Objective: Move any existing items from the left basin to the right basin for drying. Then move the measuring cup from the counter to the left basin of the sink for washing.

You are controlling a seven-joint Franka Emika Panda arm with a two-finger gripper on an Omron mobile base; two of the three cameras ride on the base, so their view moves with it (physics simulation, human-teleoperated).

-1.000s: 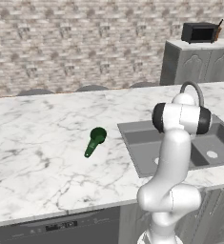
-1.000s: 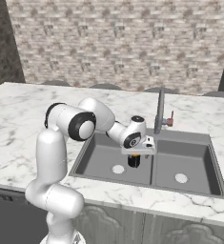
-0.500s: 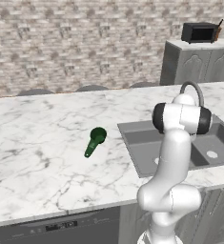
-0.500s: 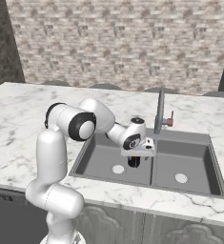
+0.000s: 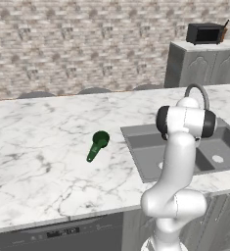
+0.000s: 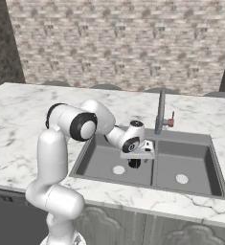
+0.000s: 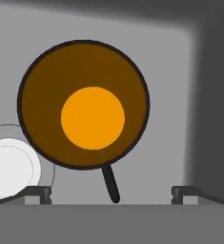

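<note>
The thing to shift first is the small round black item [image 7: 84, 106] lying on the floor of the left basin [image 6: 97, 162] of the sink; from the hand view it reads as a black mug, brownish inside with a bright orange middle, a thin black rim and a short black handle pointing toward the camera, right beside the pale drain [image 7: 8, 167]; it looks rigid, light and smooth, so my guess is it could slip if pinched on the curved rim, and the mug looks broad against the spread of the fingertips; the black handle or a grip across the rim edge looks like the surer hold, though how tall the thing stands is hard to tell from straight above; the gripper [image 6: 134, 163] hangs low inside the left basin near the divider, directly over the item; its two fingertips [image 7: 38, 192] stand spread as wide as they go, one at each side of the bottom of the hand view, with nothing between them and touching nothing; the right basin [image 6: 185, 167] lies just past the divider; the green measuring cup [image 5: 97, 145] lies on the white marble counter [image 5: 38, 162] left of the sink, handle pointing toward the front edge, well apart from the arm
</note>
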